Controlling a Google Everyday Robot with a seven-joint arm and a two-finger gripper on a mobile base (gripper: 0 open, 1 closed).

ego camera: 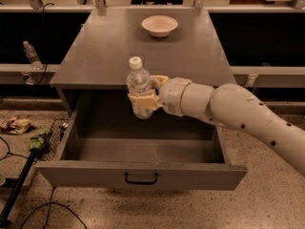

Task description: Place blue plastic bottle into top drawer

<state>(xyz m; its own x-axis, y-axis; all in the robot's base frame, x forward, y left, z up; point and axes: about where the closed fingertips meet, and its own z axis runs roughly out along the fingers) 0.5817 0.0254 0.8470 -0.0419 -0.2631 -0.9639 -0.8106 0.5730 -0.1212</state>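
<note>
The blue plastic bottle (138,82) is clear with a white cap and stands upright in the air over the open top drawer (143,173). My gripper (144,98) is shut on the bottle's lower half, reaching in from the right on a white arm. The bottle hangs above the back of the drawer's cavity, in front of the cabinet's top edge. The drawer is pulled far out, its grey front panel carries a small black handle (141,178), and its inside looks bare.
A cream bowl (159,25) sits at the back of the grey cabinet top (119,51). A smaller clear bottle (32,54) stands on a ledge at the left. Rags, cables and a dark pole (19,185) lie on the floor at the left.
</note>
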